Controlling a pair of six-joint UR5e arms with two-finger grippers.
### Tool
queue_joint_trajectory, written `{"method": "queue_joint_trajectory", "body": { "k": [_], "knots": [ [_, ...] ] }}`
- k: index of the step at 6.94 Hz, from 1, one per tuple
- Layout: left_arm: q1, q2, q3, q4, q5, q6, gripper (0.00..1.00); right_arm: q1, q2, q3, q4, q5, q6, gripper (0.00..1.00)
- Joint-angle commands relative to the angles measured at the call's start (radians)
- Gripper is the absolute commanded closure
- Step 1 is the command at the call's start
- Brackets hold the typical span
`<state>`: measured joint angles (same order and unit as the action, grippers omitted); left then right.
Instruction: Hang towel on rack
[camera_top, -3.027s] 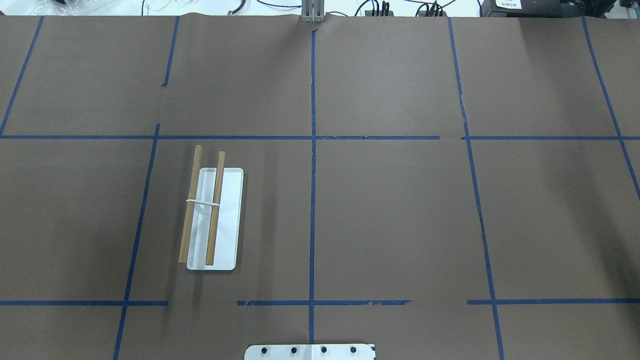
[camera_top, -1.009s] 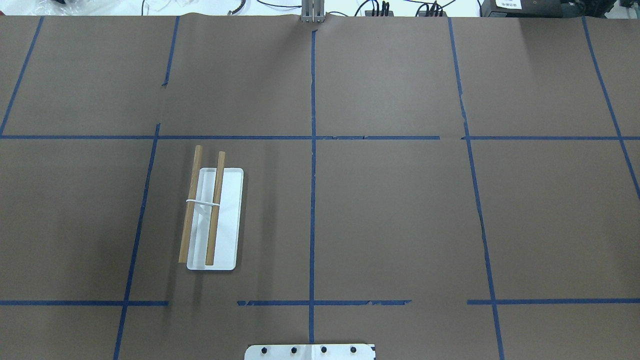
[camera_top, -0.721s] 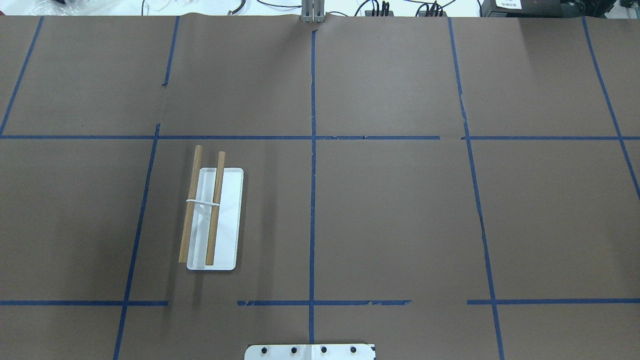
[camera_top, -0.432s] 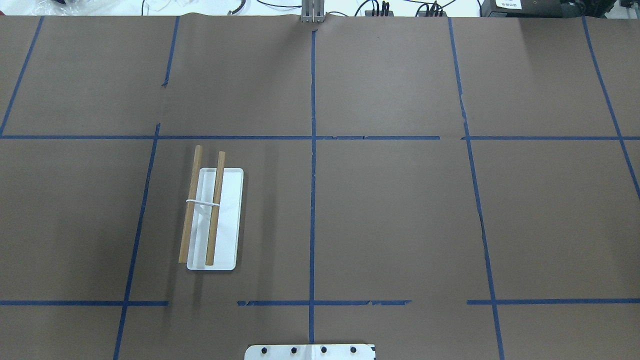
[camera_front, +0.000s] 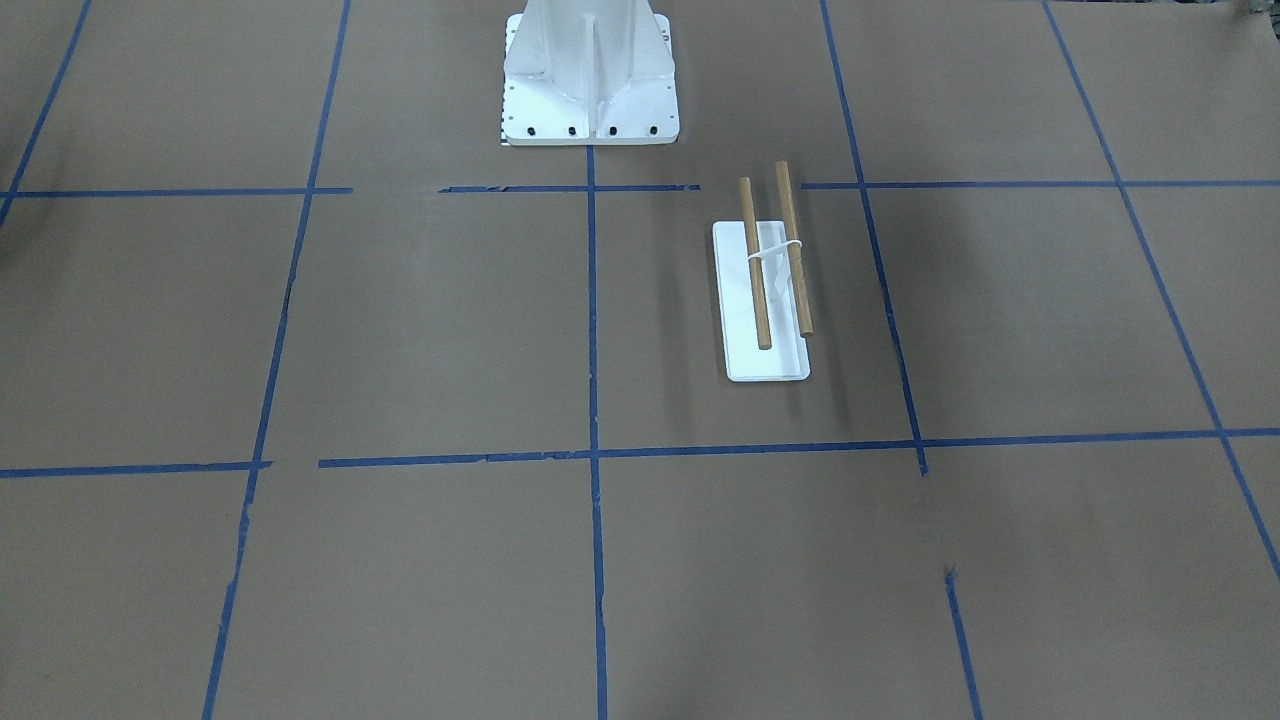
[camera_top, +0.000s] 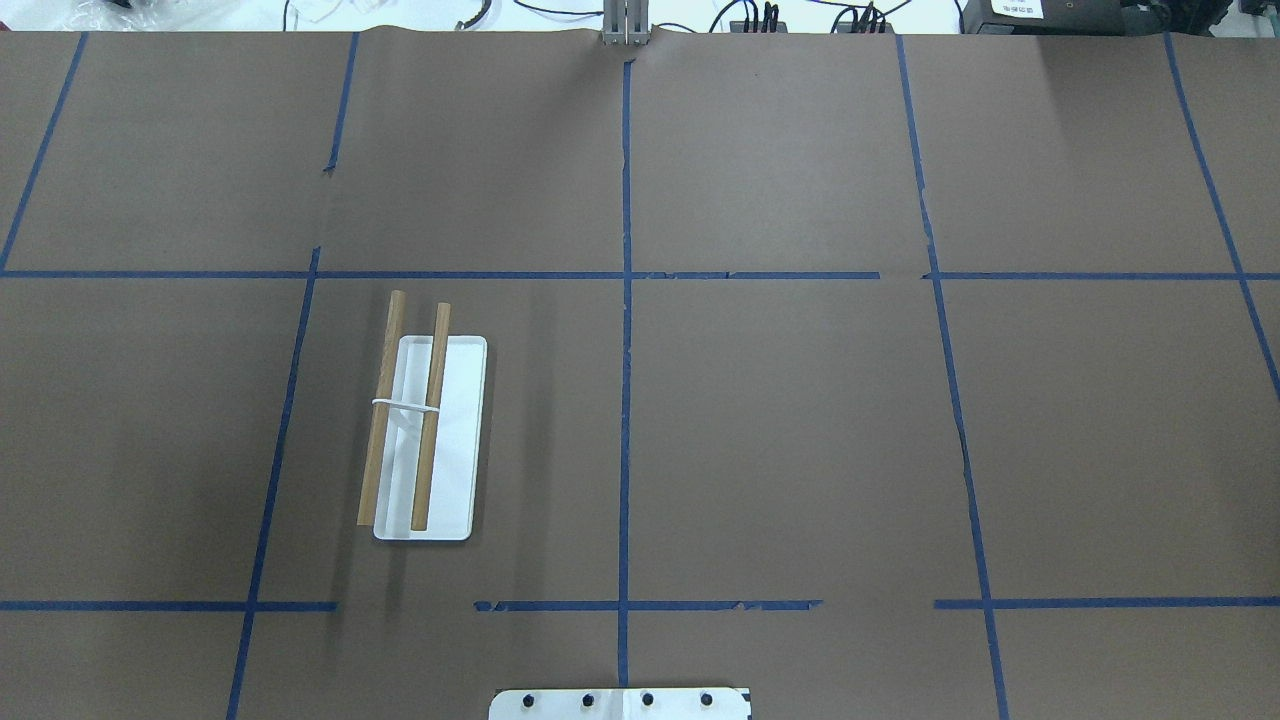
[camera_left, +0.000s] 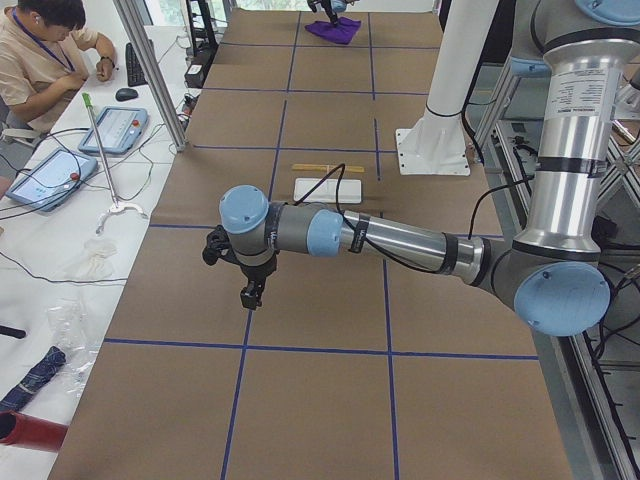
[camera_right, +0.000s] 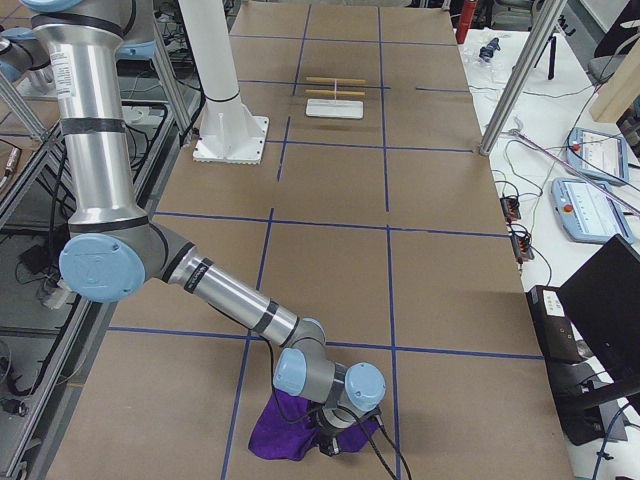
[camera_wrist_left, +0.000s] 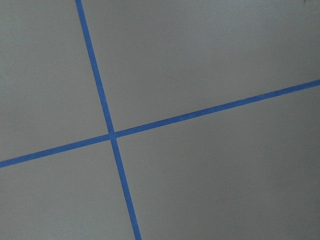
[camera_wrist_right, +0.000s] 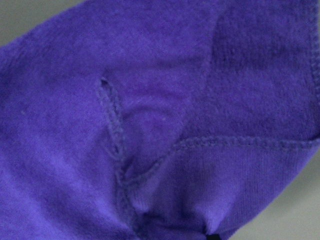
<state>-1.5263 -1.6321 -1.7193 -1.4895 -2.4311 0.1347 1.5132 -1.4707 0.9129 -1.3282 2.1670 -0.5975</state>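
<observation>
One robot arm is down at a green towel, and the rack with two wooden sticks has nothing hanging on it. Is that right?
Almost. The towel is purple, not green, as the exterior right and right wrist views show. The rest holds: the right gripper is down at it, and the rack with two wooden sticks has nothing hanging on it.

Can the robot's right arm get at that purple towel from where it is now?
Probably yes: the right claw is down at the purple towel, with nothing between them. Whether it has a grip, I cannot tell.
</observation>
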Motion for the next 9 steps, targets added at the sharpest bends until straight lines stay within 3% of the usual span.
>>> {"method": "queue_joint_trajectory", "body": {
  "k": [1, 2, 3, 5, 6, 7, 9],
  "knots": [
    [0.0, 0.0, -0.003, 0.0, 0.0, -0.001, 0.0, 0.001, 0.012, 0.032, 0.0, 0.008, -0.005, 1.0],
    [0.0, 0.0, -0.006, 0.0, 0.0, -0.003, 0.0, 0.024, 0.001, 0.116, -0.017, 0.034, -0.005, 1.0],
    [0.0, 0.0, -0.011, 0.0, 0.0, -0.004, 0.0, 0.063, -0.016, 0.258, -0.122, 0.095, -0.004, 1.0],
    [0.003, -0.014, -0.017, -0.002, -0.02, -0.009, 0.0, 0.073, -0.022, 0.601, -0.392, 0.189, 0.086, 1.0],
    [0.005, -0.014, -0.02, -0.002, -0.098, -0.009, 0.0, 0.061, -0.025, 0.761, -0.442, 0.233, 0.216, 1.0],
    [0.009, -0.015, -0.008, -0.049, -0.165, -0.02, 0.0, -0.005, -0.023, 0.893, -0.471, 0.291, 0.325, 1.0],
    [0.079, -0.015, -0.014, -0.269, -0.178, -0.294, 0.0, -0.233, 0.056, 1.084, -0.462, 0.31, 0.685, 1.0]
  ]
}}
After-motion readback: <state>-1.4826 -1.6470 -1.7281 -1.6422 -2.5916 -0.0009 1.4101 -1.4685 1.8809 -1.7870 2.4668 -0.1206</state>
